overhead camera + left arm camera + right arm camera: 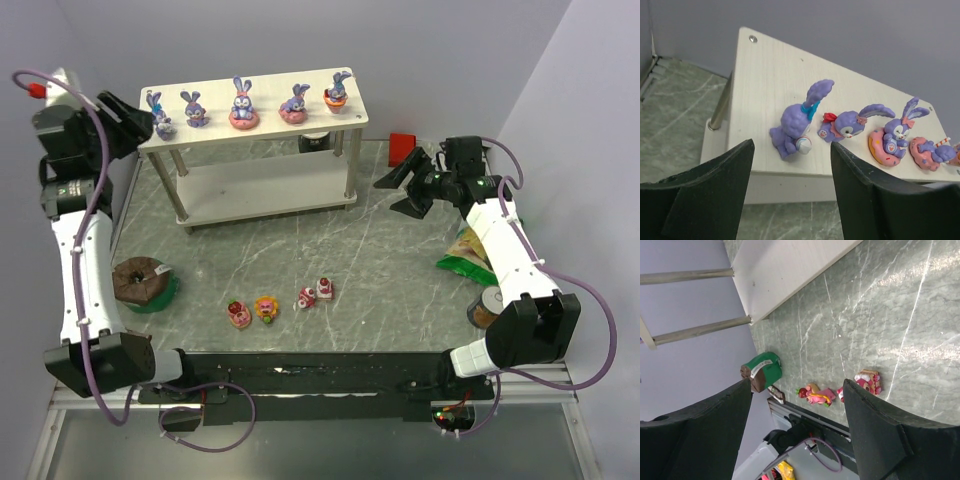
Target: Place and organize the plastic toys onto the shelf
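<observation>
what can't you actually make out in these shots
- Top external: dark object behind the shelf, mostly hidden by its top board.
- Left wrist: fifth bunny cut off by the right edge.
- Top external: round container beside the right arm, partly covered by it.

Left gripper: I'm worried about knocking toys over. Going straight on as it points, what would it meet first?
The left gripper would probably meet the leftmost purple bunny on the shelf's top board first; depth is unclear, the board's edge may come sooner.
</observation>
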{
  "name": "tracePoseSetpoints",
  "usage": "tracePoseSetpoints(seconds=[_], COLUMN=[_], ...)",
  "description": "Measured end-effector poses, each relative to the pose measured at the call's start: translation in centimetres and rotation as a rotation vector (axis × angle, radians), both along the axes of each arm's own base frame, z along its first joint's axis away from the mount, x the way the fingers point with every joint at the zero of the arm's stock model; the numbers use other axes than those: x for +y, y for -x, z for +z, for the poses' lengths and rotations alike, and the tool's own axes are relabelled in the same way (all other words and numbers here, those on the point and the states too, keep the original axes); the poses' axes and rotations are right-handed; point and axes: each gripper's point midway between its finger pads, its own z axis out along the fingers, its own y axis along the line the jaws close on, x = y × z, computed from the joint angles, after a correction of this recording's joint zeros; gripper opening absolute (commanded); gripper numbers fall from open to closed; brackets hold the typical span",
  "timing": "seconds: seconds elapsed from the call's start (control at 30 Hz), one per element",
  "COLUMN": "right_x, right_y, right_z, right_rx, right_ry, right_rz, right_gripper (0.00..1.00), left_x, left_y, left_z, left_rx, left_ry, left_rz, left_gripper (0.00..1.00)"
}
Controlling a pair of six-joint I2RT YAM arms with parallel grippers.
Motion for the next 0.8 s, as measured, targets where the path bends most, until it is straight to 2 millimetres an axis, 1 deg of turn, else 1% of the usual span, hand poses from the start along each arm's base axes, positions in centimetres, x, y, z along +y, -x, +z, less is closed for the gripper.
tracePoseSetpoints(seconds=[0.03, 0.1, 0.2, 0.27, 0.4, 0.47, 0.6, 0.67, 0.8], right_x=[0.0, 0.0, 0.1, 0.1, 0.1, 0.1, 0.1, 0.2, 0.1], right_y=[0.0, 0.0, -0.1, -0.2, -0.4, -0.5, -0.5, -0.6, -0.5], right_z=[0.0, 0.0, 0.0, -0.3, -1.2, -1.6, -1.7, -1.8, -2.4], right_rx=[0.001, 0.0, -0.003, -0.005, 0.014, 0.024, 0.026, 0.024, 0.038], right_ry=[-0.001, -0.002, -0.003, -0.005, -0.004, -0.002, -0.003, -0.004, -0.003], right_rz=[0.001, 0.003, 0.003, 0.005, 0.005, 0.004, 0.003, 0.002, 0.001], right_gripper=[0.8, 0.8, 0.8, 0.8, 0.8, 0.8, 0.8, 0.8, 0.8], left_x=[-0.4, -1.0, -1.6, -1.5, -1.4, -1.3, -1.1, -1.0, -0.9], left_y=[-0.3, -0.8, -0.9, -1.0, -1.3, -1.8, -3.0, -3.4, -4.0], left_z=[-0.9, -1.6, -1.7, -1.5, -1.9, -2.0, -3.1, -3.7, -3.8], left_rx=[0.033, 0.058, 0.074, 0.072, 0.082, 0.09, 0.118, 0.132, 0.139], left_ry=[0.011, 0.015, 0.009, 0.004, 0.0, -0.002, -0.003, -0.004, -0.006], left_rz=[0.016, 0.033, 0.071, 0.098, 0.127, 0.135, 0.142, 0.142, 0.145], left_gripper=[0.69, 0.7, 0.7, 0.69, 0.64, 0.62, 0.55, 0.53, 0.49])
